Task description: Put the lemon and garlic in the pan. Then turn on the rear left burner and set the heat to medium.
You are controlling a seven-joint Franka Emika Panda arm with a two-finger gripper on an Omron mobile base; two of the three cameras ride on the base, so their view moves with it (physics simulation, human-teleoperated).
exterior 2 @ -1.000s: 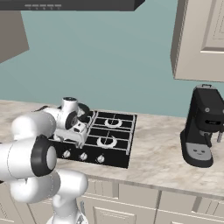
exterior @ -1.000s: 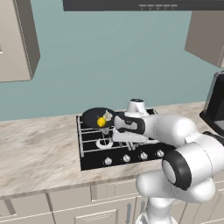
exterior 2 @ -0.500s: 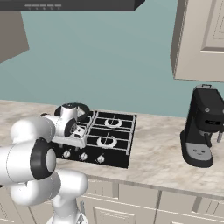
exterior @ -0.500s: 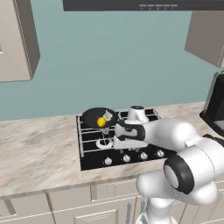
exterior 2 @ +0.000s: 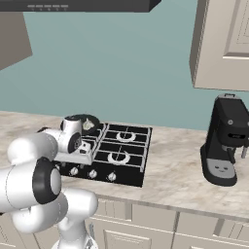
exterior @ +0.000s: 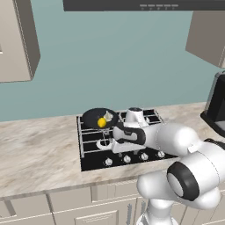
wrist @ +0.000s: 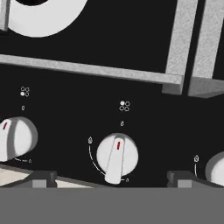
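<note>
With the lemon (exterior: 101,122) and garlic (exterior: 108,116) lying in the pan (exterior: 92,117) at centre-left of the left base view, the claw (wrist: 111,180), fingers spread and empty, has dropped from the pan to the knob (wrist: 116,156) row, so burner lighting comes next.

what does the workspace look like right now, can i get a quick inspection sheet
surface: marble counter with black cooktop
job's things: lemon and garlic lie in the pan on the rear left burner; knobs along the cooktop front
clutter: coffee machine on the counter
grippers: gripper open, above the knob row, holding nothing
cables: nothing seen
surroundings: teal wall, cabinets, range hood
</note>
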